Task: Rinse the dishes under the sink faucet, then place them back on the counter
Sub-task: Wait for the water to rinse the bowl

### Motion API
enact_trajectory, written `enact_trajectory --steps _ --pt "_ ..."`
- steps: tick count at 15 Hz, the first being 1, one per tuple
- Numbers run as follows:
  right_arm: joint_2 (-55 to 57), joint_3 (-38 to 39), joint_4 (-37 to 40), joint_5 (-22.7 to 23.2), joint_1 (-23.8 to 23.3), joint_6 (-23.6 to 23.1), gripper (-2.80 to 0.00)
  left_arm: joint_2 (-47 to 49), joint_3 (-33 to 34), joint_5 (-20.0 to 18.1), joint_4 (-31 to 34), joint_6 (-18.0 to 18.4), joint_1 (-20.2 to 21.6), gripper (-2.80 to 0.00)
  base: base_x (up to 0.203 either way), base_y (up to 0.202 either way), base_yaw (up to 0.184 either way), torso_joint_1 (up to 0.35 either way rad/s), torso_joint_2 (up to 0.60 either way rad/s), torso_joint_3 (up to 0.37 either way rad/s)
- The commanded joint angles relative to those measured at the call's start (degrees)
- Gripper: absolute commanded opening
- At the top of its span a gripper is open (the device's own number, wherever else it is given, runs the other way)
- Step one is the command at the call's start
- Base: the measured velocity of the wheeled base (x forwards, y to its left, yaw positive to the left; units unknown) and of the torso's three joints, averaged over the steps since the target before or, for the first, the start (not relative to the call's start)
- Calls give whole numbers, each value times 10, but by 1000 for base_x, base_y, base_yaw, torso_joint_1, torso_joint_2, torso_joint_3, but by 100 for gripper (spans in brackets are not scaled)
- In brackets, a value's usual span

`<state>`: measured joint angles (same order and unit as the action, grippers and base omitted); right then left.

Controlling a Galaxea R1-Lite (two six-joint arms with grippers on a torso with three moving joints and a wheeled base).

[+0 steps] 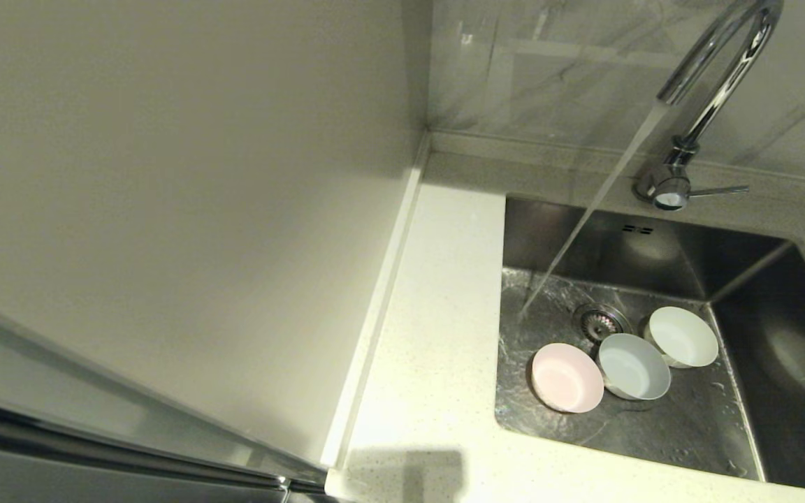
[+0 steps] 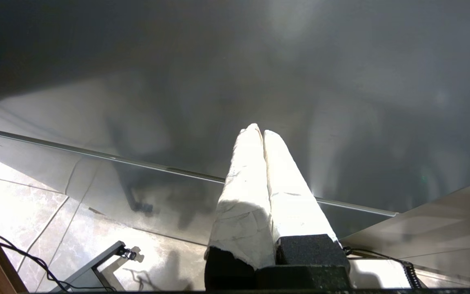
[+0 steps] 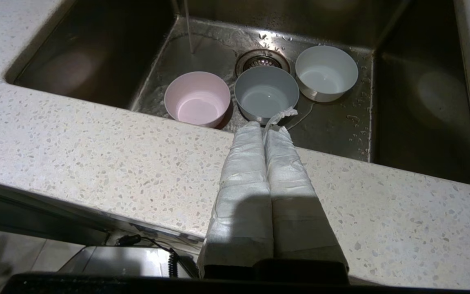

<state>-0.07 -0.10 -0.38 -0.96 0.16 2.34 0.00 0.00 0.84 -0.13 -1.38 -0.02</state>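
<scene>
Likely light, rigid and slippery when wet, three small bowls, pink (image 1: 567, 377), pale blue (image 1: 634, 365) and white (image 1: 683, 336), would best be pinched at a rim. They sit upright in a row in the steel sink (image 1: 759, 314), near the drain (image 1: 599, 321), beside the faucet's (image 1: 713, 77) running stream. The right gripper (image 3: 268, 124) hangs over the counter (image 1: 430, 335) edge, jaws closed and empty; the left gripper (image 2: 258, 130), parked away from the sink, is closed too.

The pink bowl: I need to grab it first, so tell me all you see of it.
The pink bowl is small, round, shallow, pale and smooth. It sits upright and empty on the wet floor of the sink, left of the blue bowl, their rims close or touching. The water stream lands beside it, not in it.
</scene>
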Motion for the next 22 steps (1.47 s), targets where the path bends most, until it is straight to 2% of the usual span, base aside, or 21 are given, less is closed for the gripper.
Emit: enact_trajectory --steps 1,22 --pt "1 0 0 0 0 0 -280 -2 0 0 0 0 0 -280 0 0 0 0 0 0" --pt "1 0 -1 0 0 0 -280 -2 0 1 0 0 0 -280 0 0 0 0 0 0"
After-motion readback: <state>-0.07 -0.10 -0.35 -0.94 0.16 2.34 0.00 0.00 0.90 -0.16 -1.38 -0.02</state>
